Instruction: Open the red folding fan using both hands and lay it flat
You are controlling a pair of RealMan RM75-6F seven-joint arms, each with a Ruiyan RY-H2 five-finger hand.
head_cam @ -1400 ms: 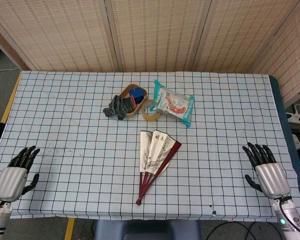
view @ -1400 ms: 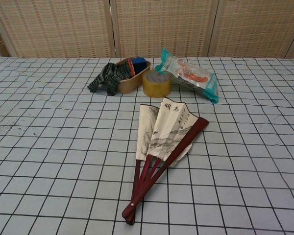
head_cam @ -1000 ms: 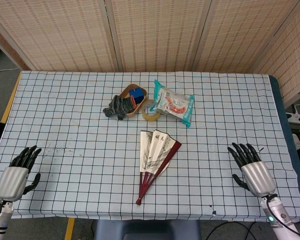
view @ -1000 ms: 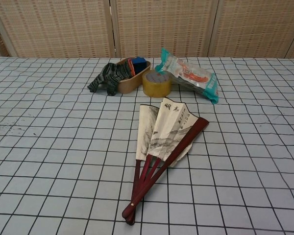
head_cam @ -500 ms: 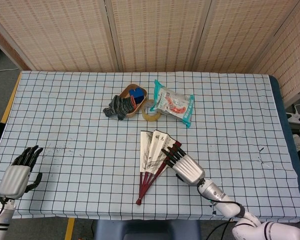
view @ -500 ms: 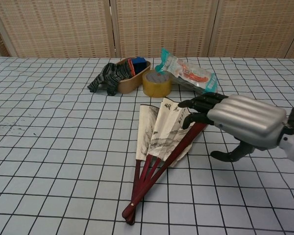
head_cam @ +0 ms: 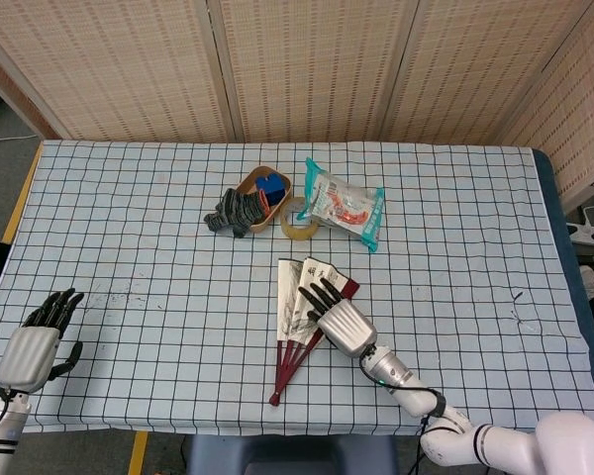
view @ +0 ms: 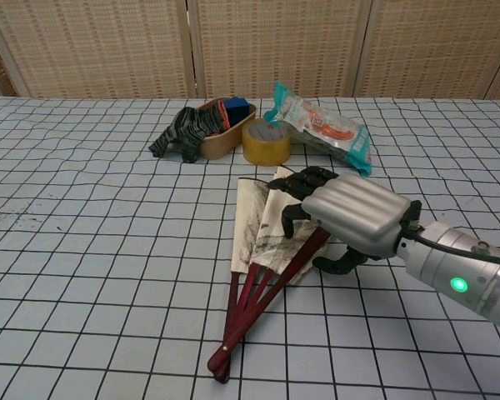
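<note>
The red folding fan (head_cam: pixel 295 317) (view: pixel 254 242) lies partly spread on the checked tablecloth, paper leaf pointing away from me and dark red ribs meeting at a pivot near the front edge. My right hand (head_cam: pixel 337 315) (view: pixel 343 212) hovers palm down over the fan's right side, fingers stretched across the paper and the outer rib, holding nothing. Whether it touches the fan I cannot tell. My left hand (head_cam: pixel 30 346) rests far off at the table's front left corner, fingers extended and apart, empty. The chest view does not show it.
Behind the fan stand a tape roll (head_cam: pixel 298 229) (view: pixel 266 142), a wooden bowl (head_cam: pixel 267 203) (view: pixel 212 140) with blue and dark items, a black ribbed object (head_cam: pixel 232 212) (view: pixel 177 132), and a teal snack packet (head_cam: pixel 344 205) (view: pixel 323 127). A wicker screen backs the table.
My right hand swept in from the table's right edge to the fan and has now slid further left over its paper. The left hand stayed put. The fan has not shifted.
</note>
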